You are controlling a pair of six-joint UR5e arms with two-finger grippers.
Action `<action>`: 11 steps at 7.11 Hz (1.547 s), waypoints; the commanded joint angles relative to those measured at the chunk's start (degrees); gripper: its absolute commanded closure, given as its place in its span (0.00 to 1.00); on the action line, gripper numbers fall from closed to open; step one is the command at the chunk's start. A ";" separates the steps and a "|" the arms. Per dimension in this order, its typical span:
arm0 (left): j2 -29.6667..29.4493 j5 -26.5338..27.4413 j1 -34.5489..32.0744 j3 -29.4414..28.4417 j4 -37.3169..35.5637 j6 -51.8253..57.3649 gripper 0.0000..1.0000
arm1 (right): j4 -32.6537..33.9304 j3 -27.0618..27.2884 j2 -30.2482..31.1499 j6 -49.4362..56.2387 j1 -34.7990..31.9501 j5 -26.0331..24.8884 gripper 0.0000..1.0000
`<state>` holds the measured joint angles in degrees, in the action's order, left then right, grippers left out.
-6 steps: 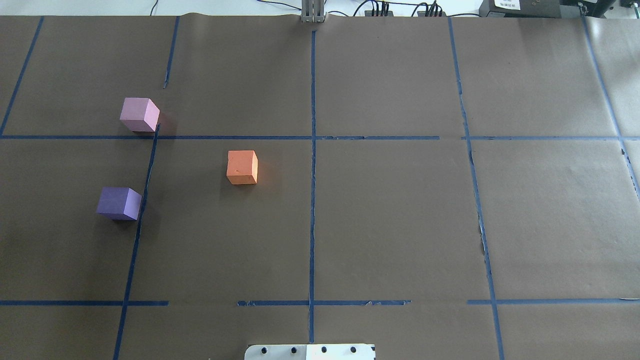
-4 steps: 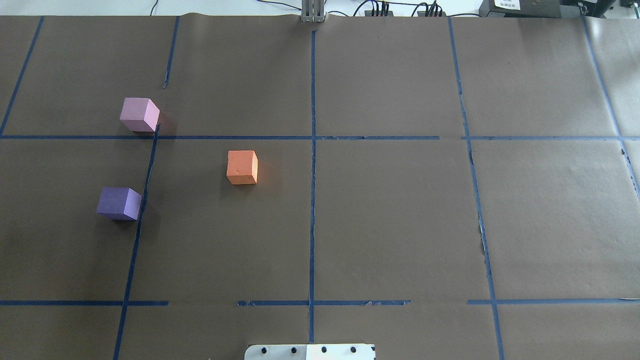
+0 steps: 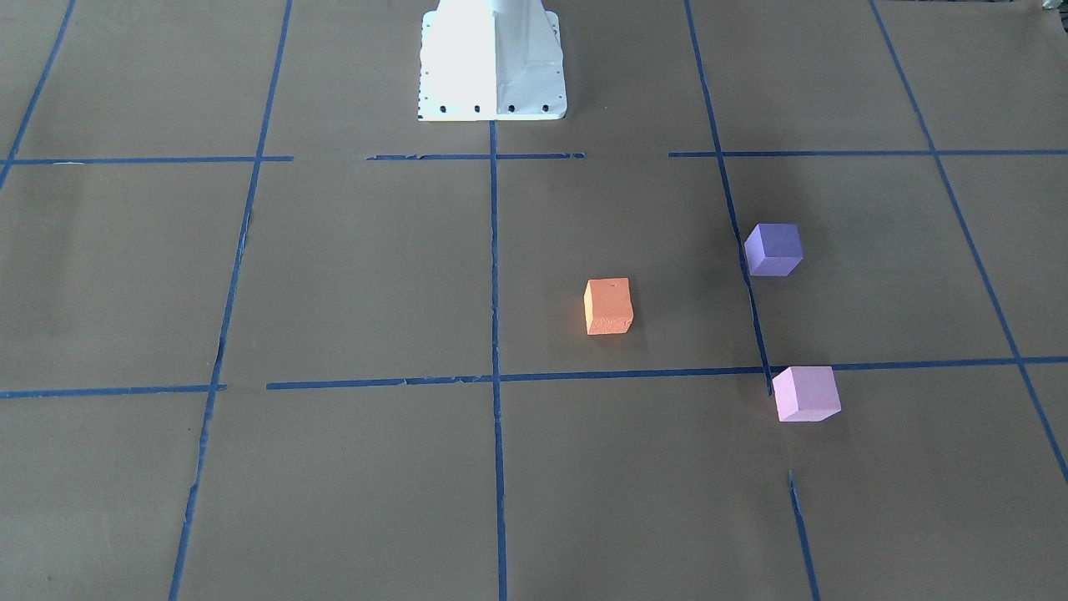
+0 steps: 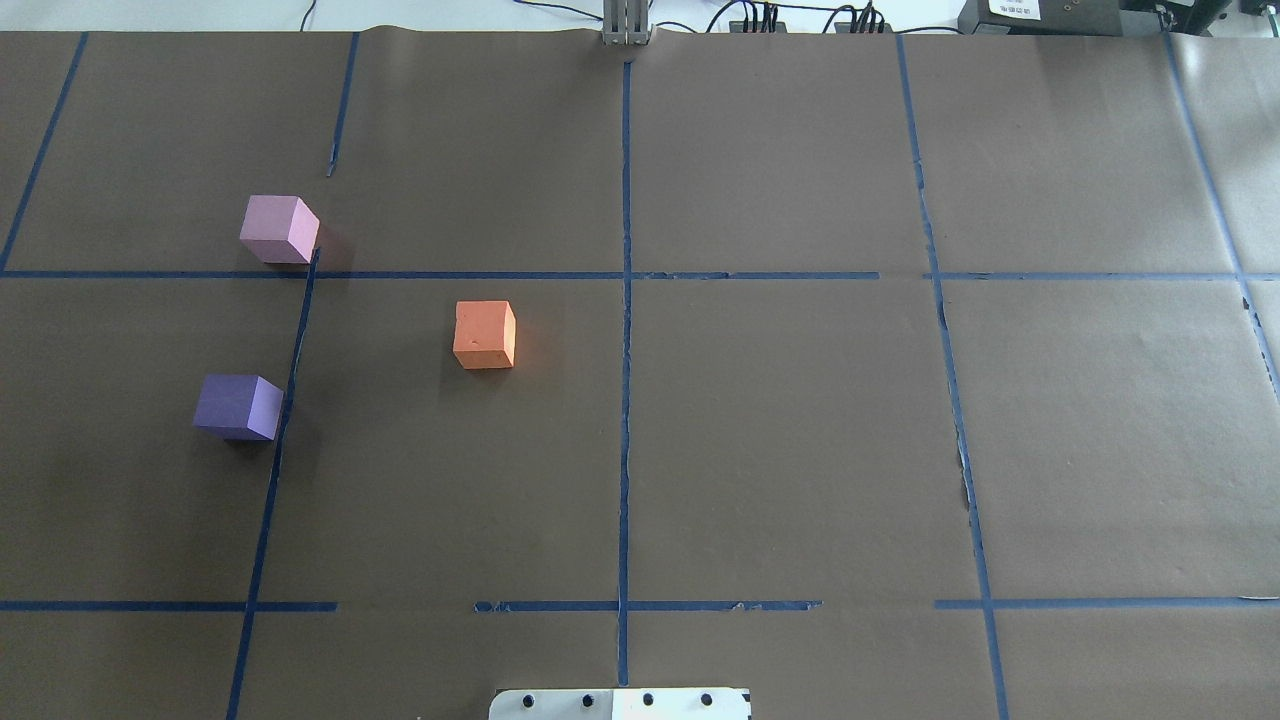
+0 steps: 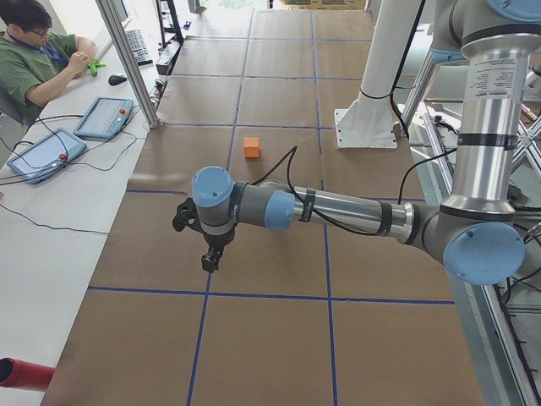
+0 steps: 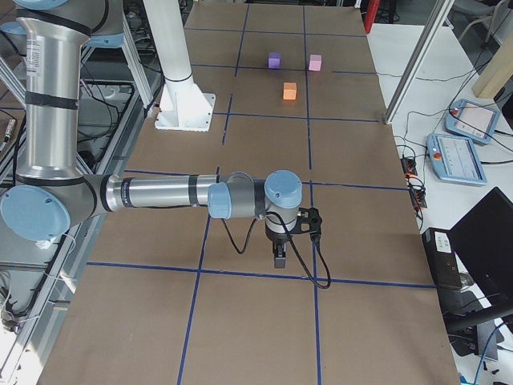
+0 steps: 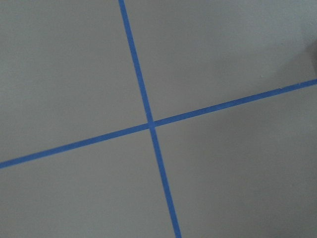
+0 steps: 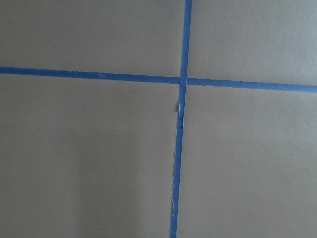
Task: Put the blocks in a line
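Observation:
Three cubes sit apart on the brown paper on my left half of the table. The orange block (image 4: 484, 335) (image 3: 608, 306) is nearest the centre line. The dark purple block (image 4: 238, 407) (image 3: 773, 249) is closer to me, and the pale pink block (image 4: 279, 229) (image 3: 805, 393) is farther away. My left gripper (image 5: 209, 262) shows only in the exterior left view, hanging over bare paper far from the blocks. My right gripper (image 6: 278, 261) shows only in the exterior right view, likewise far away. I cannot tell whether either is open or shut. Both wrist views show only paper and tape.
Blue tape lines (image 4: 625, 350) form a grid on the paper. The robot's white base plate (image 3: 492, 63) stands at my table edge. An operator (image 5: 38, 51) sits beside tablets (image 5: 103, 118) off the far side; a teach pendant (image 6: 455, 156) lies there too.

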<state>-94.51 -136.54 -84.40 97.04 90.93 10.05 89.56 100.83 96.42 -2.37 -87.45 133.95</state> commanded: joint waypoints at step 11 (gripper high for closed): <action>-32.93 26.15 46.33 -7.57 5.57 -73.51 0.00 | 0.00 -0.02 0.00 0.00 0.00 0.00 0.00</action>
<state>-127.25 -111.67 -39.36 90.42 96.33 -63.29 89.56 100.81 96.42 -2.37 -87.45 133.98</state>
